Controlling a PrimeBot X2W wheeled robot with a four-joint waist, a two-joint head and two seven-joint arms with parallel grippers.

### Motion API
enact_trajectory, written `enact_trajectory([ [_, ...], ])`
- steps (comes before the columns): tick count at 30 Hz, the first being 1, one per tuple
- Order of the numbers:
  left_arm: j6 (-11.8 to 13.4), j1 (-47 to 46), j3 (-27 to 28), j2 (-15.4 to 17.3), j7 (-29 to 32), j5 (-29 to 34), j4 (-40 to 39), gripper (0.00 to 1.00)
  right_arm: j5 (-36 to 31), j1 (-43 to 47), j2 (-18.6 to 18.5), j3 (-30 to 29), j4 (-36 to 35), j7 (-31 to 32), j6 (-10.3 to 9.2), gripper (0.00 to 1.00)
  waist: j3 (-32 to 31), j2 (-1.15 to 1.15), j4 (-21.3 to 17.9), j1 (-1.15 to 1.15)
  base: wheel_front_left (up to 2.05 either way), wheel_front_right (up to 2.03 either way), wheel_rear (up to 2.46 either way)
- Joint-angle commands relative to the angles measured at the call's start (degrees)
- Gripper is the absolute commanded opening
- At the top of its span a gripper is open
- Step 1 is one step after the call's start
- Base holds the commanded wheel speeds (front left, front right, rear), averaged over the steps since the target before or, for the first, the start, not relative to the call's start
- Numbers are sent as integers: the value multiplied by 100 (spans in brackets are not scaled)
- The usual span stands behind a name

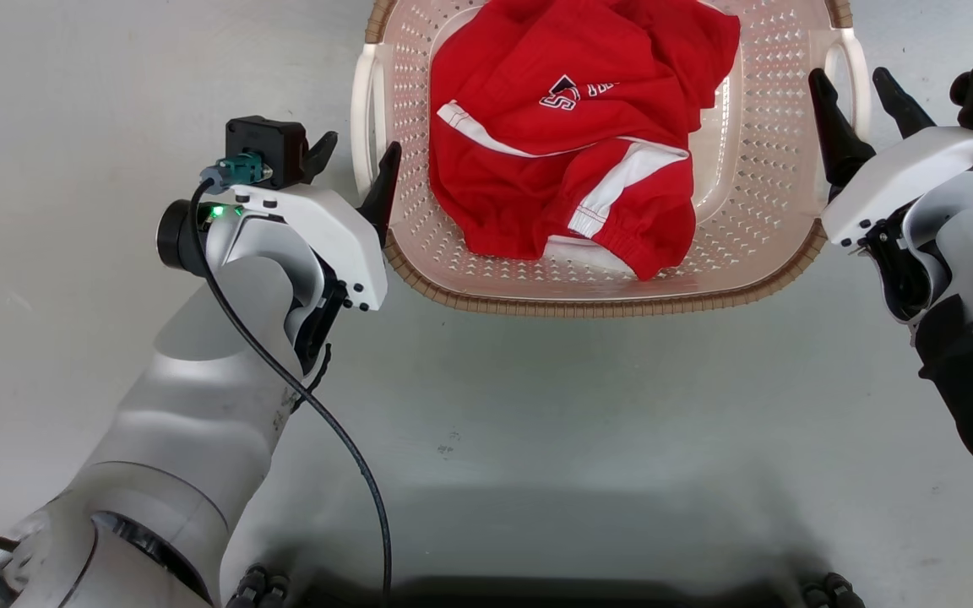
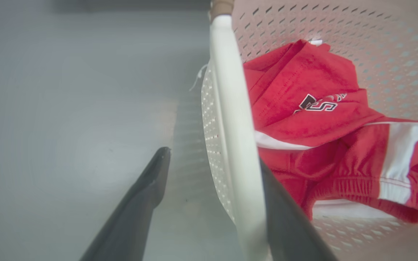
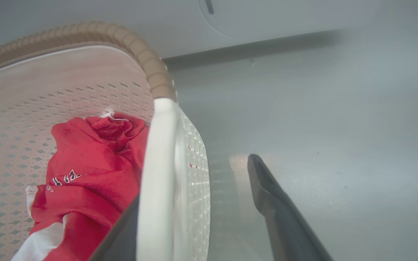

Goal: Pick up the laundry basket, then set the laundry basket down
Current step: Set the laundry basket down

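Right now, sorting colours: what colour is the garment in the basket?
The garment is red with white bands; best in head view.

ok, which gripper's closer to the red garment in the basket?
Left. The left gripper straddles the left handle beside the red garment; the right gripper straddles the right handle, bare laundry basket between.

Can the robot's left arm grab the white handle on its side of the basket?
Probably yes: the left gripper is open, its fingers straddling the white handle of the laundry basket; nothing blocks.

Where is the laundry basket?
At the head view's top centre, the laundry basket lies between the left gripper and right gripper, both open at its sides.
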Motion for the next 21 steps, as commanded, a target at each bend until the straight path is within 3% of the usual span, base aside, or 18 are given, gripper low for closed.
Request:
enact_trajectory([
  [1,9,39,114,275,-62,-50,4,100,-64,380,-106,-18,-85,-93,-24,100,13,0,-1,0,0,0,0],
  [13,-7,186,654,401,-75,199,-969,100,431,534,-224,547,-823,-93,-24,100,92,0,28,0,0,0,0],
  [21,-8,377,979,421,-76,473,-1307,100,679,445,-351,770,-951,-93,-24,100,63,0,21,0,0,0,0],
])
